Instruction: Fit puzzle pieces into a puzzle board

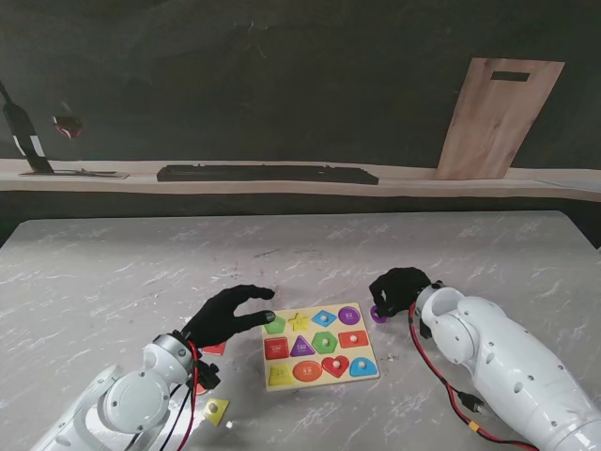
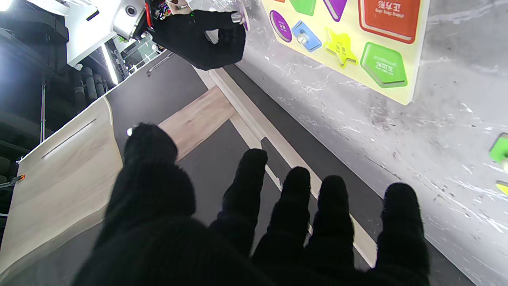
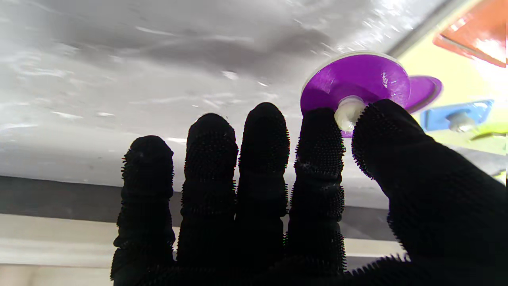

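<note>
Item: purple disc (image 3: 354,89), knob pinched between my right hand (image 1: 398,289) thumb and forefinger, just beside puzzle board (image 1: 319,374). Left hand (image 1: 228,315) spread, holding nothing. Step: carry to slot. Next, I judge: align, lower.

Yellow puzzle board (image 1: 320,377) flat on table, purple round piece (image 3: 354,83) just beside it

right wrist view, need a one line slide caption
Black-gloved right robot hand pinches the white knob of a round purple puzzle piece beside the yellow puzzle board.
</note>
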`<state>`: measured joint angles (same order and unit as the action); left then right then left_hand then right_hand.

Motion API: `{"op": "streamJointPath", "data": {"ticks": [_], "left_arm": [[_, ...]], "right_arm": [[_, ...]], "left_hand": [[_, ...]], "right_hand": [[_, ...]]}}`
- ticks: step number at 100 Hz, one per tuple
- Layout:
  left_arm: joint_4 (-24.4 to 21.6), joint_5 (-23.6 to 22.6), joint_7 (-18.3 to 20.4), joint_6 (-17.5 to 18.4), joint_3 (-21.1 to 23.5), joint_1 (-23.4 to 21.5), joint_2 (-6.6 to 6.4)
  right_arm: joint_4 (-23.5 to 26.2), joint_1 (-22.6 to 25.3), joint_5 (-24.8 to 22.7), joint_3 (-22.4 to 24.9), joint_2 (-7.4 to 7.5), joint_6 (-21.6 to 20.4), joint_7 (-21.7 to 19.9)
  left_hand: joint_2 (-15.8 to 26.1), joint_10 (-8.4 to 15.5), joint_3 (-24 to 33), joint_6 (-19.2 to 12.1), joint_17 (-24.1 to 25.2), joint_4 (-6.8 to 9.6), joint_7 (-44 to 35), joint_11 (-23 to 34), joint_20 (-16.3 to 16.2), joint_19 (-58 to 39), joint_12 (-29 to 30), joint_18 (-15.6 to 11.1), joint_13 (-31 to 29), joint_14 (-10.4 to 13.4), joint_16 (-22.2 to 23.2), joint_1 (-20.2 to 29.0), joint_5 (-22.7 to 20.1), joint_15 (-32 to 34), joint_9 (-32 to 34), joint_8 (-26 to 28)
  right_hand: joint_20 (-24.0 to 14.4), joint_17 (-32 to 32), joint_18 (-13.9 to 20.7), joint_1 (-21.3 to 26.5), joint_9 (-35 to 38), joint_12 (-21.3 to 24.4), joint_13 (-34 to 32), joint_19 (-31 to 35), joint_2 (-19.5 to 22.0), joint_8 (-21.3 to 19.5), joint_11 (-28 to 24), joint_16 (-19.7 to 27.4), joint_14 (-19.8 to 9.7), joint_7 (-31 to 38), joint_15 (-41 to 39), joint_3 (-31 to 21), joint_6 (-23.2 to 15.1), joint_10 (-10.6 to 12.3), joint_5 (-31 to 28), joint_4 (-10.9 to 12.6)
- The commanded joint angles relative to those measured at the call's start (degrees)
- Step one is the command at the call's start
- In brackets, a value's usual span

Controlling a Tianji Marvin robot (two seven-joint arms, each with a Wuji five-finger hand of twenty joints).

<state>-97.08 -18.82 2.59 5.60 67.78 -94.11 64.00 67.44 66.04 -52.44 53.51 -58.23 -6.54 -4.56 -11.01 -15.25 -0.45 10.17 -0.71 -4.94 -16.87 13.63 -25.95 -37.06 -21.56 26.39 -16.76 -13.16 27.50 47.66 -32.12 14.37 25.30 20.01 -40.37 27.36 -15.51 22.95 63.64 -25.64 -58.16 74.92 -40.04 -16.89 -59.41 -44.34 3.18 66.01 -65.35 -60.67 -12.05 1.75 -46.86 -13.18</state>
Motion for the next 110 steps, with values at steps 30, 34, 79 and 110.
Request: {"op": "streamJointPath", "data": {"ticks": [30,34,79,110], "left_arm": [[-0.8,-0.1,-0.3,0.0,0.4,-0.7,0.12],[-0.8,-0.1,-0.3,0.1,0.4,-0.7,0.12],[-0.6,0.0,-0.2,0.2,0.5,-0.6,0.12],[-0.5,-0.1,-0.2,0.3,0.5,-0.6,0.11]], "right_arm": [[-3.2,-5.0,4.3,-8.8,-3.26,2.5,2.8],[-3.9,-5.6,4.5,-9.7,-3.44,2.9,3.2],[-10.2,-10.2,8.5,-16.5,-5.09,5.6,4.8],[-12.3,-11.7,9.7,-19.5,-5.60,5.9,4.8]], "left_hand": [[1.2,0.6,-1.5,-1.6,0.7,1.22,0.7,-0.8,-0.1,-0.7,0.6,-6.0,0.9,0.7,-0.4,0.5,-0.5,0.1,0.2,-0.2],[1.3,0.5,-1.5,-1.6,0.7,1.22,0.7,-0.8,-0.1,-0.7,0.6,-6.0,0.8,0.8,-0.4,0.5,-0.5,0.1,0.3,-0.2],[1.2,0.5,-1.5,-1.6,0.7,1.22,0.7,-0.8,-0.1,-0.7,0.7,-5.9,0.8,0.6,-0.4,0.5,-0.5,0.1,0.3,-0.2],[1.2,0.4,-1.5,-1.6,0.7,1.23,0.7,-0.9,-0.1,-0.7,0.7,-5.9,0.8,0.6,-0.4,0.5,-0.5,0.1,0.3,-0.2]], "right_hand": [[-0.6,0.2,-2.0,2.6,1.7,0.3,-1.7,2.3,1.4,0.4,-1.9,-0.7,-0.5,3.0,-1.8,-2.1,-3.3,-1.8,-1.0,0.6],[-0.5,0.3,-2.0,2.7,1.6,0.3,-1.8,2.4,1.5,0.4,-1.9,-0.6,-0.5,3.0,-1.9,-2.0,-3.3,-2.0,-0.9,0.6],[0.1,0.3,-1.9,2.9,1.5,0.2,-1.7,2.8,2.0,0.8,-2.2,-0.3,-0.5,3.4,-2.2,-1.1,-3.2,-2.0,-0.6,1.0],[0.3,0.2,-1.8,2.8,1.5,0.2,-1.7,2.9,1.8,0.9,-2.2,-0.2,-0.3,3.4,-2.2,-0.9,-3.2,-2.0,-0.6,0.9]]}}
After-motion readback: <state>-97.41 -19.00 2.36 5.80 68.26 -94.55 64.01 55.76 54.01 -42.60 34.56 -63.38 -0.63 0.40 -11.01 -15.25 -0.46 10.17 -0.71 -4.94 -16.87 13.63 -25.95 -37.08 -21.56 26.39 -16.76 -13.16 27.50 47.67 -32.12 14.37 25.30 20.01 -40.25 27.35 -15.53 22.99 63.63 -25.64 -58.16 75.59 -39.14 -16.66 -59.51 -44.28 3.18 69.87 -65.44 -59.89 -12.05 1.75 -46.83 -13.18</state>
